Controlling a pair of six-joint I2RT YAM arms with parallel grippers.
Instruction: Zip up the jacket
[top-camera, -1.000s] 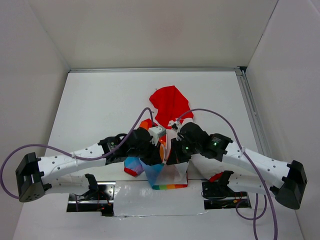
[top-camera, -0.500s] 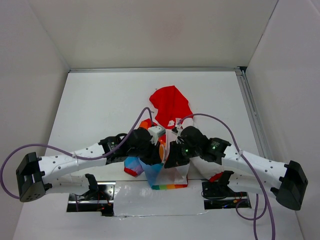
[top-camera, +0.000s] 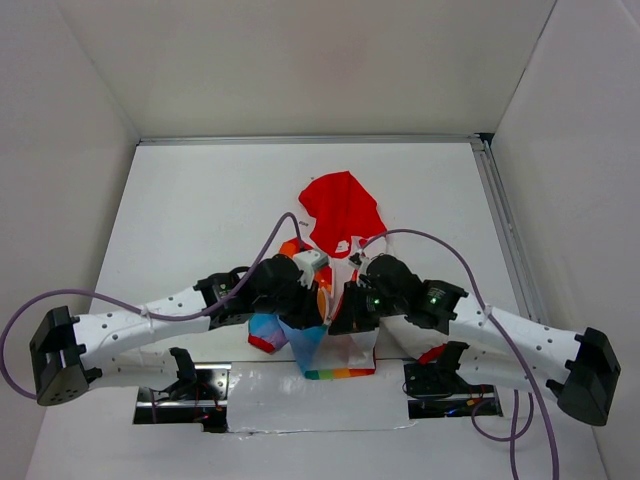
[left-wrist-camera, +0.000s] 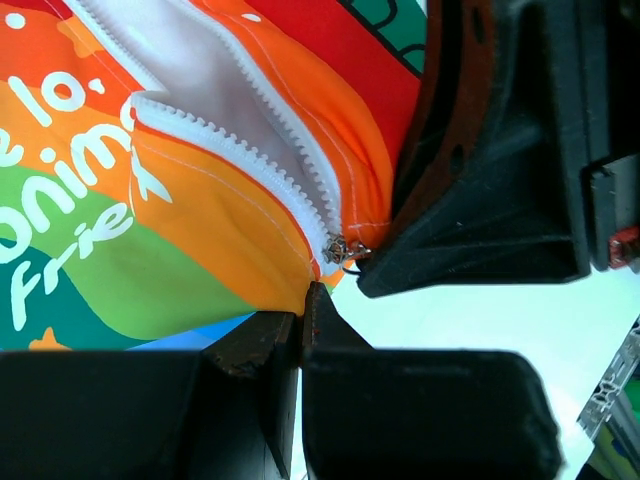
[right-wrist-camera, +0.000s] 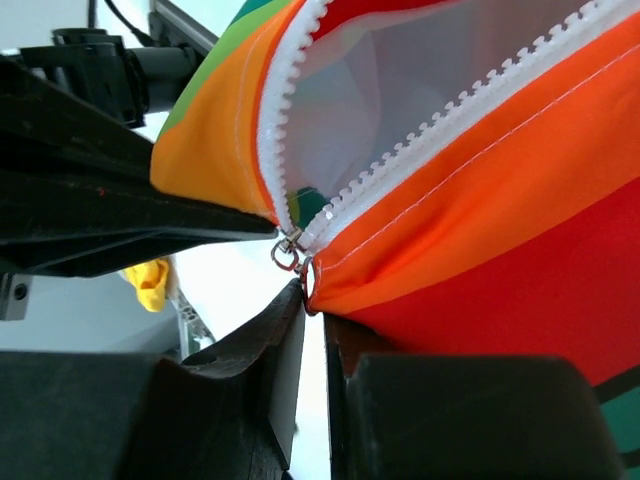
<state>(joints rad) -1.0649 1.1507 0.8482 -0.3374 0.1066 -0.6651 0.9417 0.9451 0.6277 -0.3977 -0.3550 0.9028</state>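
Note:
The jacket lies mid-table, red hood toward the back, rainbow hem toward the front; my arms hide most of its middle. My left gripper is shut on the orange fabric edge just below the zipper slider. My right gripper sits right against it, its fingers slightly apart at the slider's ring pull. The white zipper teeth spread apart in a V above the slider. White lettering shows on the rainbow half.
A metal rail runs along the table's right side. White walls close in the back and both sides. Black clamps and a dark slot sit at the near edge. Something yellow shows behind the right fingers.
The right arm has shifted slightly toward the near edge, its cable arching lower. The left arm and the jacket have barely moved.

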